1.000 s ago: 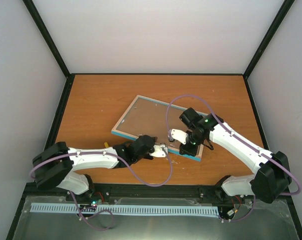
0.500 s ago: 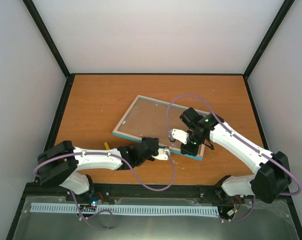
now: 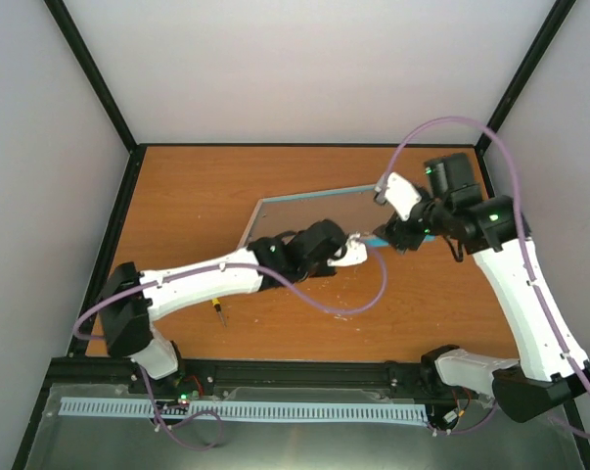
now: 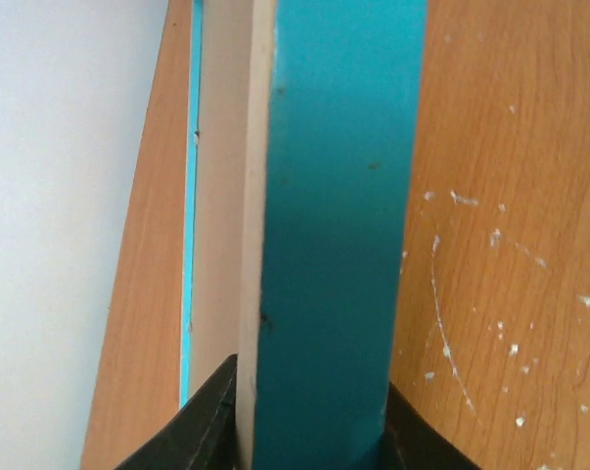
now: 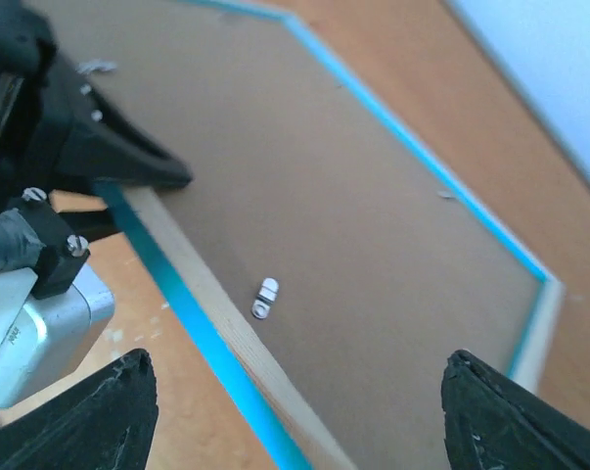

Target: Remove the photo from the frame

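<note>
The turquoise frame [image 3: 304,211] stands tilted up off the table, its brown backing board [image 5: 304,166] facing my right wrist camera. My left gripper [image 3: 363,247] is shut on the frame's near rim [image 4: 339,196]; one black finger [image 4: 199,426] presses the backing side, the other the opposite side. My right gripper [image 5: 295,421] is open above the backing, touching nothing, its fingers [image 5: 89,411] wide apart. It hovers off the frame's right end [image 3: 392,233]. A small metal clip [image 5: 265,297] sits on the backing near the rim. The photo is hidden.
A small yellow-handled tool [image 3: 219,311] lies on the wooden table [image 3: 177,196] near the left arm. Black posts and pale walls [image 3: 304,69] close in the table at the back and sides.
The left arm has reached forward and tipped the frame up off the table, toward the back. The right gripper has opened, let go of the frame and risen to the back right.
</note>
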{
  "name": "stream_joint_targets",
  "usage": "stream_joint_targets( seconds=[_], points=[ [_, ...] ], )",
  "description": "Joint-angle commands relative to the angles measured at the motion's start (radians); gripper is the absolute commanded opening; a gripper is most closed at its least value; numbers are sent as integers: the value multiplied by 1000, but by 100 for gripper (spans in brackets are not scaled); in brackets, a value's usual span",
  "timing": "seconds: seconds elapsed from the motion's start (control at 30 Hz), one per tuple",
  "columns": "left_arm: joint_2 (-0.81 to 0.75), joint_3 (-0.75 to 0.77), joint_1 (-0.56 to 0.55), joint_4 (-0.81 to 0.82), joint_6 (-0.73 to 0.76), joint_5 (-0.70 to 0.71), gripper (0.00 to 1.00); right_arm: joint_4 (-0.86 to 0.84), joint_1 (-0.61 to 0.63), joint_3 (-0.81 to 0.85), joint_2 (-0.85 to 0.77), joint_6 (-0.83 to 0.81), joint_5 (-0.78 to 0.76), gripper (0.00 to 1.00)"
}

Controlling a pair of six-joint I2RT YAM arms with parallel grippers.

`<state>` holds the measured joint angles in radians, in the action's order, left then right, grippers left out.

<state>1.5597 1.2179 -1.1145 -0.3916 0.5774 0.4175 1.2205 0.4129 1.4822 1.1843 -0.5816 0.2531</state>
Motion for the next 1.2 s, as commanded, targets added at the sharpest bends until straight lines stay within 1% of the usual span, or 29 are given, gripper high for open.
stream_joint_targets(
  seconds=[0.0,0.07,0.2,0.3,0.47,0.53,0.63,0.7,0.77,0.83,0.87,1.0,1.07,1.17],
  points=[
    [107,331,34,-306,-307,-136,1,-2,-107,130,-16,19,-100,79],
    [155,447,37,-395,-348,-150,1,-22,-154,185,-9,50,-139,81],
    [193,618,39,-479,-437,-174,1,-57,-222,259,3,96,-158,83],
    [198,721,47,-502,-498,-247,1,-77,-247,305,12,130,-186,83],
    [209,861,59,-516,-588,-319,1,-102,-287,431,40,166,-211,83],
    [209,919,70,-515,-641,-350,1,-116,-289,454,39,169,-219,86],
    [208,992,114,-509,-734,-428,1,-128,-290,462,37,173,-233,86],
    [208,1006,182,-506,-837,-525,1,-127,-290,455,35,174,-235,86],
    [203,978,265,-489,-962,-650,1,-134,-291,435,28,176,-235,87],
    [185,894,328,-438,-1050,-750,1,-147,-292,408,14,176,-241,89],
    [170,838,345,-406,-1077,-775,1,-154,-292,391,7,172,-244,89],
    [86,586,398,-237,-1169,-813,1,-172,-297,291,-16,168,-249,90],
    [36,439,431,-146,-1213,-834,1,-182,-306,227,-28,174,-225,89],
    [-30,275,481,-30,-1276,-858,1,-201,-327,115,-40,197,-163,88]
  ],
)
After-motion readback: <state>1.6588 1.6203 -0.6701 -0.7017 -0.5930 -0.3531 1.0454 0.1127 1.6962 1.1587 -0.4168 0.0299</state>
